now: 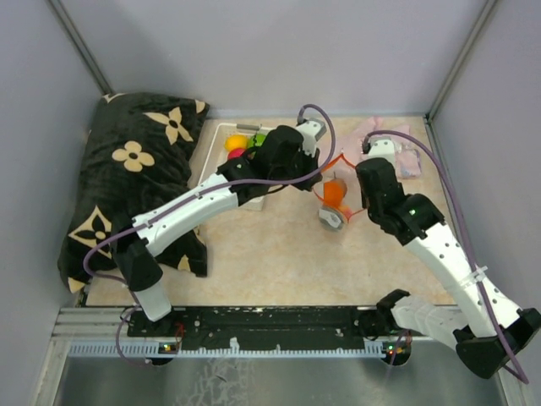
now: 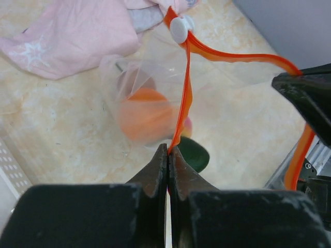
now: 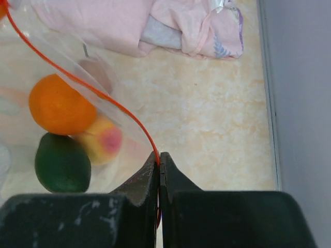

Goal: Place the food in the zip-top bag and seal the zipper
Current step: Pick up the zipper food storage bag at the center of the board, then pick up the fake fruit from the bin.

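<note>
The clear zip-top bag (image 1: 332,211) hangs between my two grippers over the middle of the table. My left gripper (image 2: 169,151) is shut on the red-orange zipper (image 2: 185,93), below its white slider (image 2: 181,28). The right gripper (image 3: 159,159) is shut on the same zipper (image 3: 77,80) at the bag's other end. Inside the bag lie an orange fruit (image 3: 59,106), a dark green piece (image 3: 62,163) and a peach piece (image 3: 101,139). More food, yellow (image 1: 236,142), green and red, sits in the white basket (image 1: 213,156) under my left arm.
A pink cloth (image 3: 155,26) lies bunched at the back right near the wall. A black flowered cushion (image 1: 127,182) fills the left side. Grey walls close in the back and both sides.
</note>
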Robot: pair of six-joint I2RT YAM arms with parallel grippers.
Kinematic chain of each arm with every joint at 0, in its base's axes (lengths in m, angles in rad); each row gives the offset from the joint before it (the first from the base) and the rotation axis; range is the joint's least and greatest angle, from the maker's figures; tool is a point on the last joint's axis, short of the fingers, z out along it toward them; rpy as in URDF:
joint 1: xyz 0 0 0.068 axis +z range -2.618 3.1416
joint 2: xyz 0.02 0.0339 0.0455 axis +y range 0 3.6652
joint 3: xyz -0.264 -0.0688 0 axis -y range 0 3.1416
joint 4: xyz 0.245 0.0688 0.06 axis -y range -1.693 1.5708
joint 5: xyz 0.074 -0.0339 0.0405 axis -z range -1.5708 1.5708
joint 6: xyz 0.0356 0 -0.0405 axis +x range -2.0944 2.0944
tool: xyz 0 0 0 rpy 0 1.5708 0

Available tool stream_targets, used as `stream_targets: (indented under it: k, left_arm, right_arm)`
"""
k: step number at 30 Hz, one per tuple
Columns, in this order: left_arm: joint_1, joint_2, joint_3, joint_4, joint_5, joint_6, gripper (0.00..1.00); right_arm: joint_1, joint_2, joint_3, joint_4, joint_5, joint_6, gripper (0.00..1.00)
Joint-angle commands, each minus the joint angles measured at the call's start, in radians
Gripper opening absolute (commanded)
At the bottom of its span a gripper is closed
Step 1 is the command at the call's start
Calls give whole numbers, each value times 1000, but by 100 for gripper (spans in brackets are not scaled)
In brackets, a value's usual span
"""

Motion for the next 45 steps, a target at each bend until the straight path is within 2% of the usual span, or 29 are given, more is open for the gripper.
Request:
stream_targets:
  k: [1,5,13,17,19,23,31,38,45]
  left_arm:
    - [3,34,51,-41,19,38,3]
    - [4,61,36,-53,23,25,8]
    - [15,-33,-95,54,-6,1,21]
    - [22,-78,-143,87,3,-13,33]
    - [28,-103,-171,108,22,-22,44]
    - [59,-160,-226,149,69,-38,51]
    - [210,-231,-307,140,72,-45,72]
    - [370,-226,-376,146,-28,-31,99]
    - [486,-115,-340,159,-69,13,99]
  right_arm:
    - [-14,-6,-25,68,-62,-28,0]
    - [-14,-13,-34,97,-77,-32,0]
    - [-14,-23,0,131,-117,-18,0]
    - [-14,-10,11,145,-107,-17,0]
    - [-14,-1,11,151,-99,-17,0]
    - [-14,5,9,164,-84,-13,0]
    - [-14,14,15,182,-84,-11,0]
    - [-15,25,26,161,-46,-6,0]
    - [-13,35,35,142,-1,-9,0]
